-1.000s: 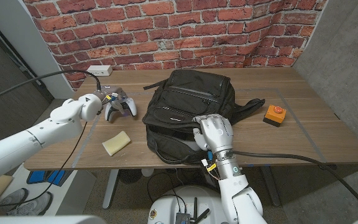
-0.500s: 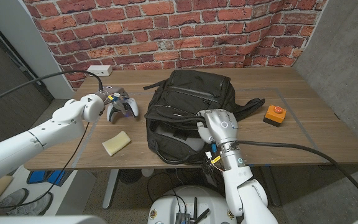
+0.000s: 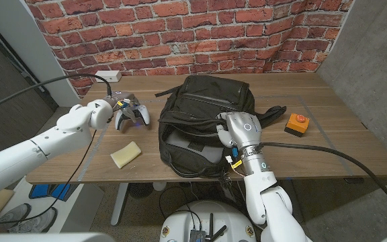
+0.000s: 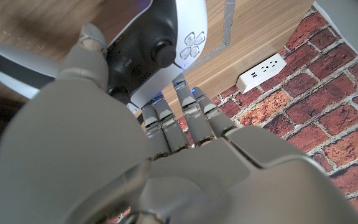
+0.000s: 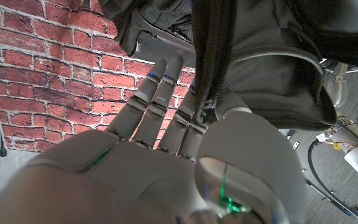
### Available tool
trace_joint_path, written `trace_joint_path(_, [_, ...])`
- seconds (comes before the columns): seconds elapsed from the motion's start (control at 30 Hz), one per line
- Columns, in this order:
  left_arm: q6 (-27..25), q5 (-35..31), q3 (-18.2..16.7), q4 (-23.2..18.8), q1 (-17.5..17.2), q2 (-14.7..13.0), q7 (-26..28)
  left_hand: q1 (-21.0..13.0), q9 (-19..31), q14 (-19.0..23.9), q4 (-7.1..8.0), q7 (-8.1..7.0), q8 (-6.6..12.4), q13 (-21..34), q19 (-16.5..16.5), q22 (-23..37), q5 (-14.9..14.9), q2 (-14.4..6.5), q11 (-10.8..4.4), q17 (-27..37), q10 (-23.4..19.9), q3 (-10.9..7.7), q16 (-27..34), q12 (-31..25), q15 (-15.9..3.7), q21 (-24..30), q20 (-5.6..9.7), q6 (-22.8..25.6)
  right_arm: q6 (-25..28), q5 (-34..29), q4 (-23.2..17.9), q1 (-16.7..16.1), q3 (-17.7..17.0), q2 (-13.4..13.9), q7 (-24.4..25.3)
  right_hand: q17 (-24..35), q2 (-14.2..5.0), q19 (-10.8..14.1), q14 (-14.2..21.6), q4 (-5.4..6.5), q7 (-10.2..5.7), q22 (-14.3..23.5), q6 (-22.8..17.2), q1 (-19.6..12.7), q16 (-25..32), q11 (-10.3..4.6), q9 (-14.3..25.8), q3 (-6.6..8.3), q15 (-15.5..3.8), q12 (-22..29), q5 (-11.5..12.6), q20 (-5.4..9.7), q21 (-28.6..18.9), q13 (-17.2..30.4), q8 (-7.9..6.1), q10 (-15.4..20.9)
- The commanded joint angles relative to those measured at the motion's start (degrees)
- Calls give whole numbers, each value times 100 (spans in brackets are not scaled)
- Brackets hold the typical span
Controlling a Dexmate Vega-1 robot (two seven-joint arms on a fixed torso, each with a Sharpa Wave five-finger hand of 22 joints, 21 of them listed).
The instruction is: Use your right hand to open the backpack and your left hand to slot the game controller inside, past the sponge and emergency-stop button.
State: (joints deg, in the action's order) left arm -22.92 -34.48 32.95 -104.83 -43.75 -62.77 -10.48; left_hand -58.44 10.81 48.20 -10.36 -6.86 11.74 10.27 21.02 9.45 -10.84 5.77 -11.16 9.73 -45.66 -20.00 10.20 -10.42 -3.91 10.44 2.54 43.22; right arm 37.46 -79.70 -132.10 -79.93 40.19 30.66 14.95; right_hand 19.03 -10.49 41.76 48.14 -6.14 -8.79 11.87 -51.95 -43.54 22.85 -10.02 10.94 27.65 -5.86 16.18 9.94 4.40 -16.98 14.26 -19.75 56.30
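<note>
Black backpack [image 3: 203, 124] lies mid-tabletop [image 3: 341, 151], its near end close to the front edge, top toward the brick wall. Main zip is parted: the mouth gapes w/ a grey lining visible inside; can't tell if anything is in it. Right hand [image 3: 239, 129] is at the upper lip of that opening, fingers [image 5: 157, 99] over the outside of the black fabric edge and thumb against the zip edge, so it's clamped on the backpack flap, lifting it. A strap trails off the bag's right side toward the emergency-stop button [image 3: 297, 123], which sits apart from the bag w/ bare wood around it and on to the right edge.

Left of the bag: game controller [image 3: 130, 113], white w/ dark centre, held up off the tabletop toward the back-left corner, a narrow gap betw. it and the bag. Left hand [image 3: 106, 107] is holding it; in the wrist view fingers [image 4: 188, 115] reach over the controller body, thumb by one grip. Sponge [image 3: 125, 154], pale yellow, lies nearer the front edge, well apart from the controller, open wood betw. it and the bag. White power strip [image 3: 107, 76] sits at the back edge by the wall.
</note>
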Motion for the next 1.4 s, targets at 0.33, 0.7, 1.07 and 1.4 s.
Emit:
trace_joint_path(0.33, [23, -288, 40, -258, 31, 14, -132, -288, 7, 270, 90, -64, 37, 31, 21, 14, -20, -749, -69, 26, -131, -139, 32, -39, -971, 20, 891, 604, -71, 260, -137, 187, -179, -86, -176, 82, -29, 80, 133, -62, -20, 46, -154, -108, 79, 57, 38, 50, -707, 63, 1, 779, -97, 83, -39, 104])
trace_joint_path(0.7, [-124, -247, -106, -443, -153, -71, -149, -272, 7, 262, 92, -64, 38, 31, 20, 13, -20, -744, -70, 22, -126, -143, 25, -36, -975, 20, 891, 609, -105, 421, -116, 359, -277, -104, -179, 127, -16, 129, 185, -93, 12, 61, -210, -122, 112, 67, 46, 52, -689, 87, 3, 779, -156, 128, -48, 159])
trace_joint_path(1.07, [-193, -178, -243, -635, -319, -138, -50, -264, 6, 257, 87, -65, 34, 31, 22, 13, -20, -738, -70, 22, -129, -147, 22, -37, -977, 20, 890, 603, -46, 584, -144, 443, -342, -146, -128, 168, -15, 179, 243, -119, 53, 75, -256, -138, 142, 73, 52, 62, -694, 118, 8, 777, -217, 172, -50, 232])
trace_joint_path(1.4, [-366, -56, -397, -870, -521, -237, -7, -260, 5, 261, 84, -67, 34, 30, 24, 13, -20, -736, -71, 23, -127, -152, 25, -35, -979, 21, 890, 606, 70, 610, -110, 557, -337, -238, -94, 195, -9, 208, 281, -137, 85, 84, -281, -145, 157, 90, 55, 67, -689, 135, 13, 779, -261, 208, -46, 271])
